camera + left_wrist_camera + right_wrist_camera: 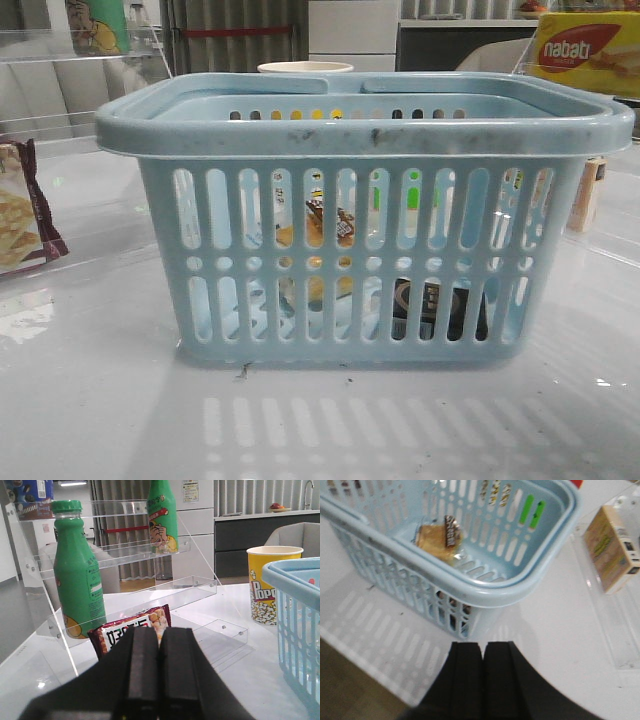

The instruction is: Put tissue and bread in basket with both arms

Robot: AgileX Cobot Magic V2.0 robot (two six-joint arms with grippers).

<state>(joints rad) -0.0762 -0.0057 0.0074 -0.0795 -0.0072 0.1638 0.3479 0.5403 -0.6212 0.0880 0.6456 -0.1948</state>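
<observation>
The basket (365,215) stands upright in the middle of the desk (100,420), long side toward the front camera, handles folded down on the rim, so its mouth is open from above. Both things the task names already lie inside it. The bread (438,539), a clear bag of golden buns with a dark label strip, rests on the basket floor toward the middle; in the front view it shows only in slices through the slots. The tissue (440,308), a small black pack with a pale ring mark, sits low in the basket's right end, seen through the lower slots; the right wrist view hides it behind the near wall. The left hand (159,672) is clenched, fingers pressed together with nothing between them, and hangs clear of the basket's side, facing a cracker packet (131,632), a green bottle (77,575) on a clear shelf and a popcorn cup (270,582). The right hand (482,680) is likewise clenched and empty, held outside the basket near its corner, a small box (612,547) off to one side. Judging from this, the loading looks done and both arms sit drawn back so as not to foul the rim.
</observation>
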